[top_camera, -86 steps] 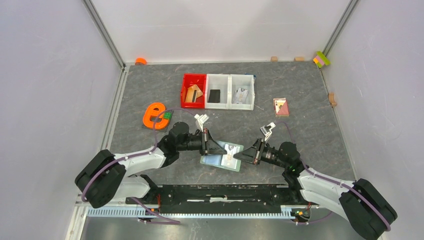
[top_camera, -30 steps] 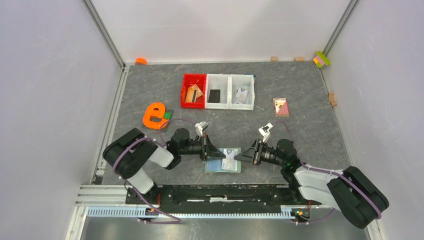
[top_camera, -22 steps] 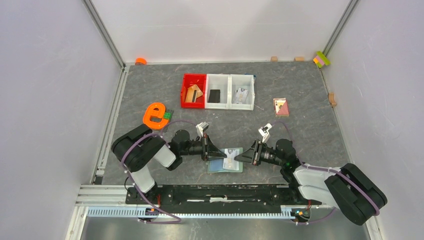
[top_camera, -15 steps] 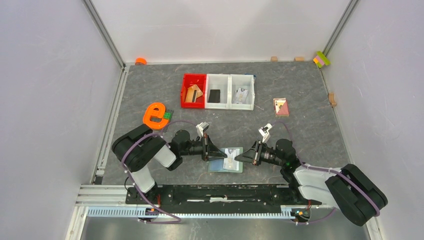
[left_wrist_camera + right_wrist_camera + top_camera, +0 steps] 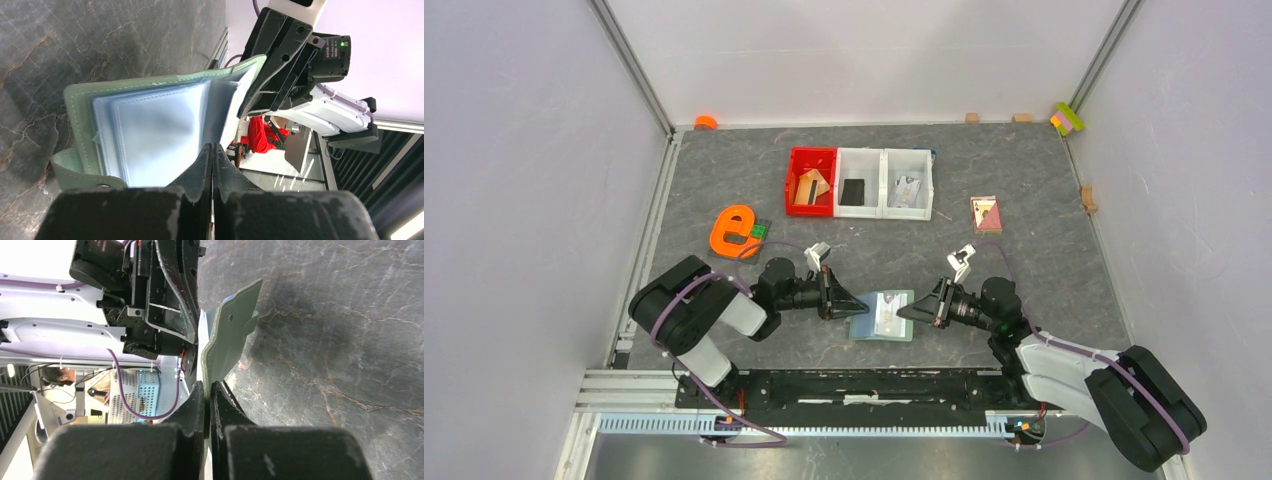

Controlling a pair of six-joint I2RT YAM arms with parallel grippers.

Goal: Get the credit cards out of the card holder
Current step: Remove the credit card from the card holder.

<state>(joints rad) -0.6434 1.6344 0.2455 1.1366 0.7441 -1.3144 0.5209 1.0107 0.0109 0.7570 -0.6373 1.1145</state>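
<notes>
Card holder (image 5: 881, 320) position: held up above the grey tabletop (image 5: 1024, 190), near its front edge, directly between the two pincers and well apart from the row of bins at the rear.

The red bin (image 5: 789, 185) contains a tan-gold credit card (image 5: 809, 188). The rightmost white bin (image 5: 930, 185) contains a pale credit card (image 5: 906, 190).

The holder is open, with its sage-green cover underneath and its pale blue pockets facing up. In the wrist views, the cover on the right arm's side is tilted.

The right pincer (image 5: 902, 312) is closed on the edge of this tilted cover.

The left pincer (image 5: 856, 305) is fully closed, with its tips at the holder's left edge, against the pocket leaves. Whether a leaf or a card is pinched between them cannot be determined.
</notes>
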